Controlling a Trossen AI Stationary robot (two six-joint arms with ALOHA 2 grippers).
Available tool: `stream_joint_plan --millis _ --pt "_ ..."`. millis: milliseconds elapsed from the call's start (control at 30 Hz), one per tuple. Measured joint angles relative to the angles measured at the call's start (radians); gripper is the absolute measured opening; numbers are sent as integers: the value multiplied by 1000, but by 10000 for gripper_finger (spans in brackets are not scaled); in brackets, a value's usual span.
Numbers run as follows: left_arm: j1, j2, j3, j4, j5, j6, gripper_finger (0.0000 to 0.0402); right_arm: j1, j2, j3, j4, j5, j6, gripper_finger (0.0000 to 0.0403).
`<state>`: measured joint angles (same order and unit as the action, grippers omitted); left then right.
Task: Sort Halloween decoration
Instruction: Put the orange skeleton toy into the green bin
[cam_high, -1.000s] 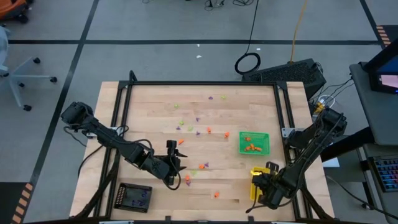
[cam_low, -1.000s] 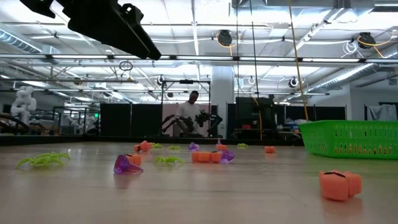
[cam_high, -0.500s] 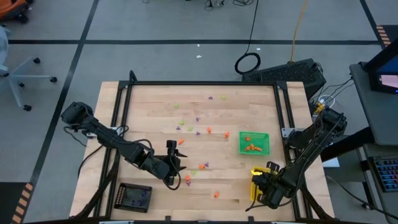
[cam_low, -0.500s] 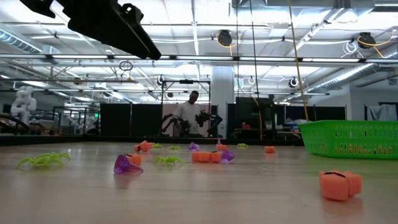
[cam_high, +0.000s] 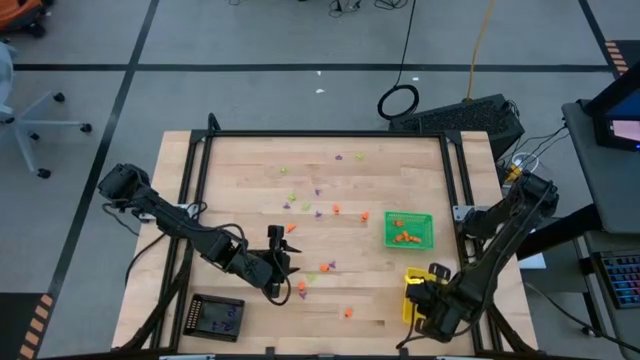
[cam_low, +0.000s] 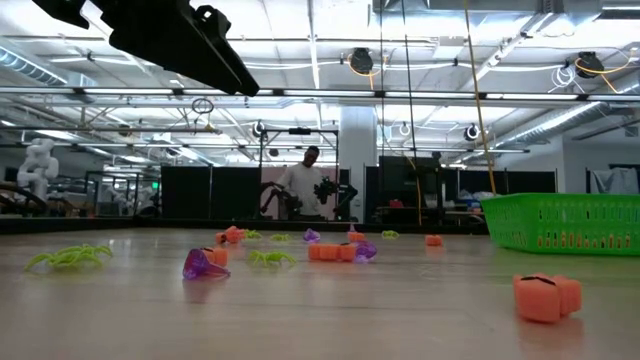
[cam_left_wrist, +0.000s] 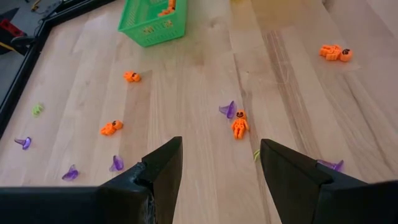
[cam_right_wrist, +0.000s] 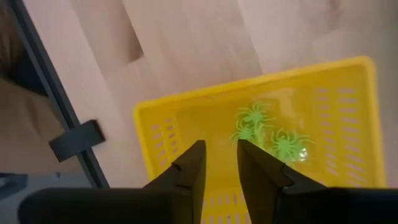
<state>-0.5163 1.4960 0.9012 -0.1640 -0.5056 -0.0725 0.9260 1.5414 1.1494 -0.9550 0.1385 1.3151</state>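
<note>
Tiny orange, purple and lime green trinkets (cam_high: 318, 212) lie scattered on the wooden table. In the low view an orange one (cam_low: 545, 296), a purple one (cam_low: 203, 265) and a green spider (cam_low: 70, 257) rest on the board. My left gripper (cam_high: 281, 263) hovers open above the table's near middle, and in its wrist view an orange figure (cam_left_wrist: 239, 124) and a purple piece (cam_left_wrist: 229, 110) lie just ahead of the left gripper (cam_left_wrist: 221, 149). My right gripper (cam_right_wrist: 220, 149) hangs over the yellow tray (cam_right_wrist: 155, 118), fingers slightly apart, above green spiders (cam_right_wrist: 264, 132) lying in it.
A green tray (cam_high: 409, 229) holding orange trinkets sits right of centre. The yellow tray (cam_high: 412, 290) stands at the near right and a black tray (cam_high: 217, 316) at the near left. A dark metal frame (cam_high: 325, 134) borders the table. A person (cam_low: 305, 185) stands in the room behind.
</note>
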Motion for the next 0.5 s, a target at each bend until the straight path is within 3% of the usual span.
stream_joint_plan --millis 133,300,500 --pt "0 0 0 0 0 -1 212 0 0 47 -31 95 -52 70" --pt "0 0 0 0 0 -1 212 -11 0 81 -30 287 -168 69" --pt "0 0 0 0 0 -1 212 -85 0 90 -25 465 -302 69"
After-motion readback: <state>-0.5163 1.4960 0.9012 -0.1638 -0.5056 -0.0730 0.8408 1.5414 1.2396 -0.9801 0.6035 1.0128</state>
